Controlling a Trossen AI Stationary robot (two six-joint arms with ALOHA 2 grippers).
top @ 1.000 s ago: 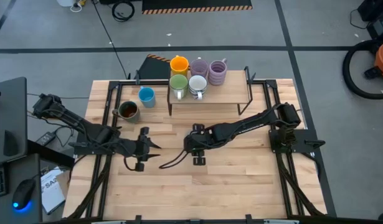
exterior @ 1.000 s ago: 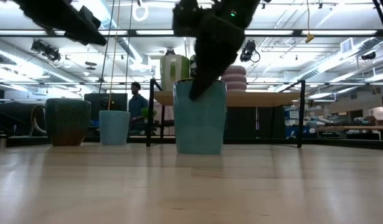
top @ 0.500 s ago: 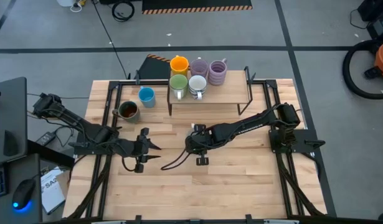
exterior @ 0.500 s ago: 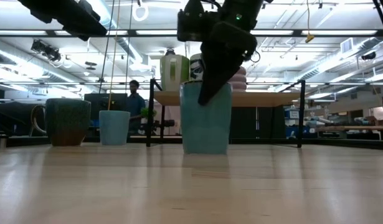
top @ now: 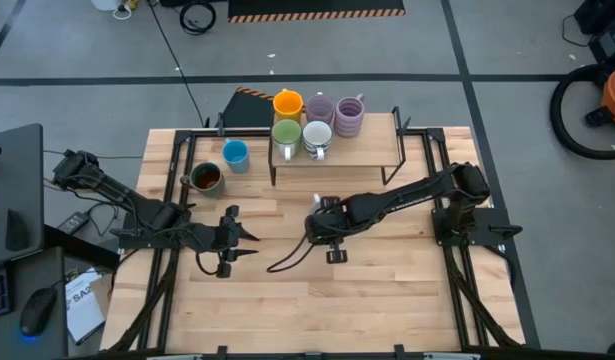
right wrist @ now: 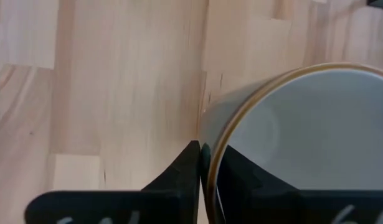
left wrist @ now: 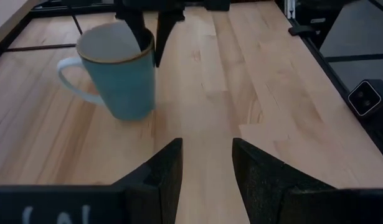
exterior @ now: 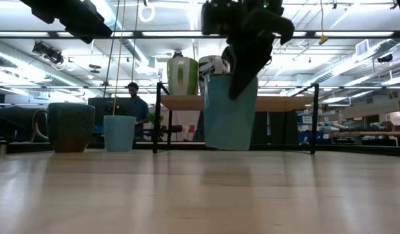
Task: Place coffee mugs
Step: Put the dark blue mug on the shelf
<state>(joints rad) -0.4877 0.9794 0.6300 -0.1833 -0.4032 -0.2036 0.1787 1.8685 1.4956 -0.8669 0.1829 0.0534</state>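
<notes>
Left gripper (top: pixel 249 238) hovers over the left-centre of the table (top: pixel 387 300), fingers (left wrist: pixel 163 171) spread apart and holding nothing; it seems parked clear of the working arm.

Behind it on the boards sit a dark mug (top: pixel 206 178) with brown inside and a small blue mug (top: pixel 235 155), just beside each other by the left end of the shelf (top: pixel 372 150), probably waiting for a place.

On the raised shelf stand an orange mug (top: pixel 287 103), green mug (top: pixel 286 135), white mug (top: pixel 318 137) and two pale purple mugs (top: pixel 320 108), packed close, likely already placed.

Right gripper (top: pixel 317 226) is mid-table, closed tight on the rim of a teal mug (exterior: pixel 229 110), one finger inside the wall and one outside. The mug hangs tilted, base off the wood, likely so it can be carried toward the shelf.

A person (exterior: pixel 133 104) stands in the room beyond the table.
</notes>
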